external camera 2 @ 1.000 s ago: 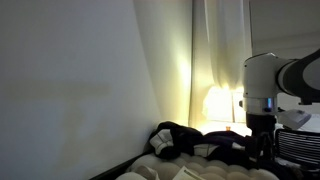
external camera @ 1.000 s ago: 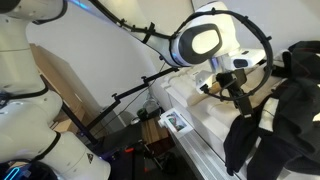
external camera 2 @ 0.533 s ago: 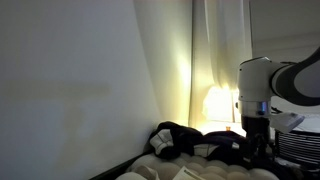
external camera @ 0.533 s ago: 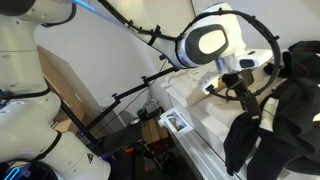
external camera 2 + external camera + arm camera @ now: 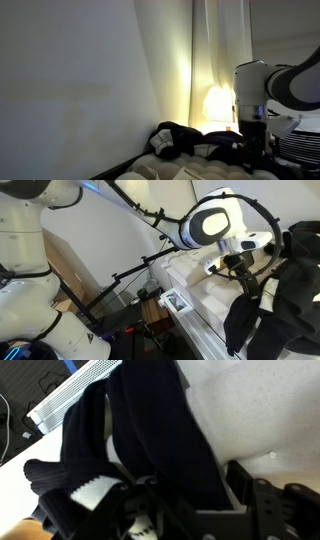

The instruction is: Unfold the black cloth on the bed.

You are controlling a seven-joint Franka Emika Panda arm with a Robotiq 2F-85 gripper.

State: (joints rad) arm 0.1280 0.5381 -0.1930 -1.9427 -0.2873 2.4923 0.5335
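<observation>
The black cloth (image 5: 150,430) lies bunched in thick folds on the white bed (image 5: 265,405), with a white patch (image 5: 95,490) at its near edge. In both exterior views the cloth (image 5: 280,300) is a crumpled heap (image 5: 185,140). My gripper (image 5: 190,500) is down on the cloth. Its fingers are spread, and a fold of black fabric lies between them. The left finger is largely lost against the dark fabric. In both exterior views the gripper (image 5: 245,278) reaches down at the cloth's edge (image 5: 252,152).
A white ribbed panel (image 5: 75,395) lies past the cloth's far edge. A black tripod (image 5: 125,280) and a cardboard box (image 5: 65,265) stand beside the bed frame (image 5: 195,320). A lit lamp (image 5: 215,103) and curtains stand behind the bed.
The arm has shifted a little sideways over the cloth's edge. The cloth's heap looks unchanged.
</observation>
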